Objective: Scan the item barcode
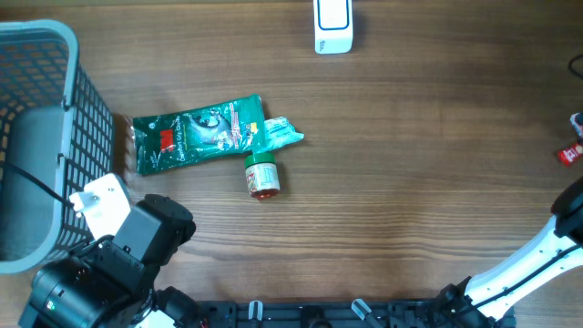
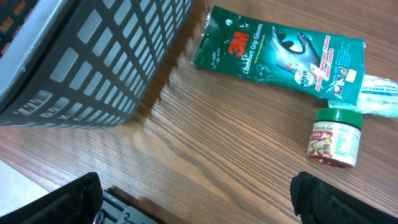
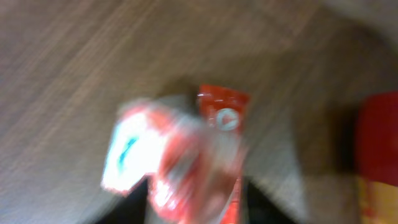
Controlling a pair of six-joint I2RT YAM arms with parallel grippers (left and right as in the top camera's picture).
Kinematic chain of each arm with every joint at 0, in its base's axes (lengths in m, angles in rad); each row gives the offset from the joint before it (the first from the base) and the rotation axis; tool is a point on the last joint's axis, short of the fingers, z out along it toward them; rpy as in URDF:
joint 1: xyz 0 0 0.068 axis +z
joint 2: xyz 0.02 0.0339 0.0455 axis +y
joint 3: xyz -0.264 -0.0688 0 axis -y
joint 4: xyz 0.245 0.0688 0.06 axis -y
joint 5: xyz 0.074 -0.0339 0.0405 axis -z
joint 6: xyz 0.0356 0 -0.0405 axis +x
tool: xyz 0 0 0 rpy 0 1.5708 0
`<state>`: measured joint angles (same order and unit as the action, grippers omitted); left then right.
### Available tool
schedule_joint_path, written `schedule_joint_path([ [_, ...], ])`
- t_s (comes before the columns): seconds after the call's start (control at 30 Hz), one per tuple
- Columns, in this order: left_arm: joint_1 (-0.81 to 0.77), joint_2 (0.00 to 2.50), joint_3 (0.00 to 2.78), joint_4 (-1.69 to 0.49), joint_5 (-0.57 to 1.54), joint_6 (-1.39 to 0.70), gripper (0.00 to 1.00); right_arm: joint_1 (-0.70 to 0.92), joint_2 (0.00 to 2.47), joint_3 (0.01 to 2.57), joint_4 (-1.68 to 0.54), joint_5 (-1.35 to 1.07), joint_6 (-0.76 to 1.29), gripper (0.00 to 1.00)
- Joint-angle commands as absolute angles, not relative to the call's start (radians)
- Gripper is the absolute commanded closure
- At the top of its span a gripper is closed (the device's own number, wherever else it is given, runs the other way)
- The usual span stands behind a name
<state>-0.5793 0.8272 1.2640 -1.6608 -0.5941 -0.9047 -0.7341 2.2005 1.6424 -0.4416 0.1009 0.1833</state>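
A blurred red and white packet [image 3: 180, 162] fills the middle of the right wrist view, between the dark fingers of my right gripper [image 3: 196, 208]; the blur hides whether the jaws grip it. In the overhead view that arm runs off the right edge, near a red packet [image 1: 569, 154]. A white scanner [image 1: 332, 25] stands at the table's far edge. My left gripper [image 2: 199, 205] hangs open over bare wood at the front left, holding nothing. Ahead of it lie a green glove packet [image 2: 280, 53] and a small green-lidded jar [image 2: 334, 138].
A grey mesh basket [image 1: 36, 137] stands at the left edge, close to my left arm. A pale green packet [image 1: 282, 134] pokes out from under the glove packet. A red object [image 3: 378, 137] lies at the right of the right wrist view.
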Motion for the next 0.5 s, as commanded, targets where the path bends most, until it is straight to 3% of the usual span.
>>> schedule_joint_path([
  [0.0,-0.571,0.826,1.262,-1.661,-0.611,-0.925,0.0,-0.713,2.101,1.642,-0.401,-0.299,0.311,0.0],
  [0.17,-0.571,0.826,1.262,-1.661,-0.611,-0.925,0.0,-0.651,1.958,1.642,-0.41,-0.773,0.5,0.0],
  [0.27,-0.571,0.826,1.262,-1.662,-0.611,-0.925,0.0,-0.556,1.945,1.642,-0.49,-0.916,0.525,0.0],
  [0.47,-0.571,0.826,1.262,-1.662,-0.611,-0.925,0.0,-0.202,1.945,1.642,-0.72,-0.892,0.47,0.0],
])
